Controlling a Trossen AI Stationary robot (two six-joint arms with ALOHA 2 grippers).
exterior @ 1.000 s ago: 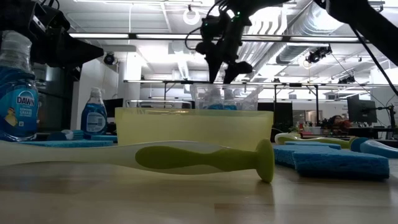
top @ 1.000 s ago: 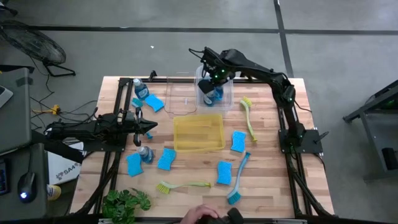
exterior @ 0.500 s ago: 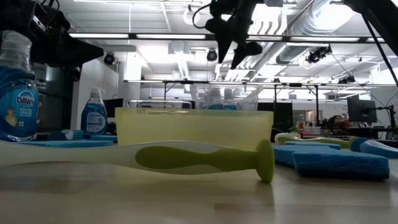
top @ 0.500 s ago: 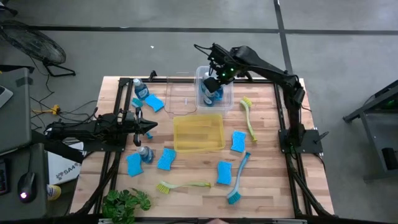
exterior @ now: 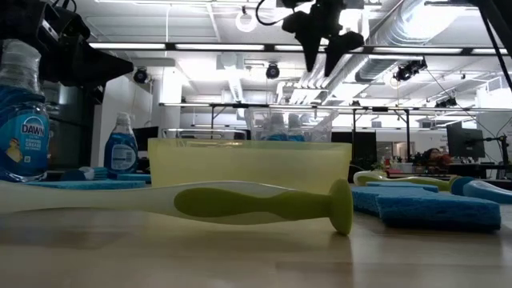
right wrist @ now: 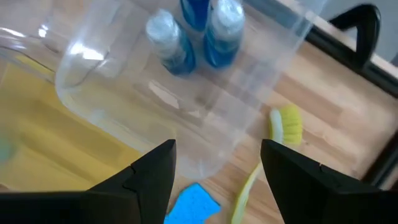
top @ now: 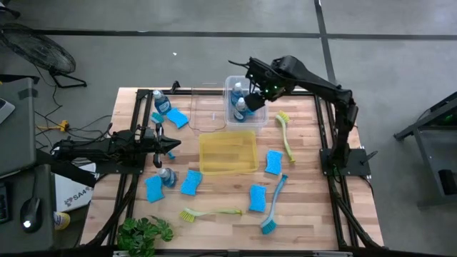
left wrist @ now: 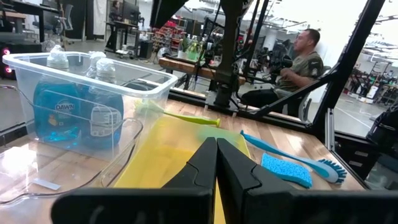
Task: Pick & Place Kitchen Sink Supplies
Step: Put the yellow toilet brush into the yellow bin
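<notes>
Three small bottles of blue liquid [right wrist: 168, 40] stand upright in the clear bin [top: 246, 100] at the far middle of the table. My right gripper [right wrist: 217, 180] hangs open high above that bin's right side [top: 257, 94], fingers pointing steeply down, nothing between them; the low view shows it near the ceiling lights [exterior: 322, 44]. A yellow-green brush [top: 285, 132] lies flat to the bin's right. My left gripper [left wrist: 216, 168] rests shut and level at the table's left [top: 171, 145], holding nothing.
A yellow bin [top: 228, 152] sits mid-table and a second clear bin [top: 207, 107] behind it. Loose bottles [top: 161, 102] [top: 166, 176], several blue sponges [top: 273, 162], a blue brush [top: 275, 207] and another yellow-green brush [top: 211, 212] lie around. A plant [top: 145, 232] stands near left.
My right gripper has risen from just over the clear bin and drifted toward the table's right edge, tipping a little and staying open. The bottles in the bin have kept their place.
</notes>
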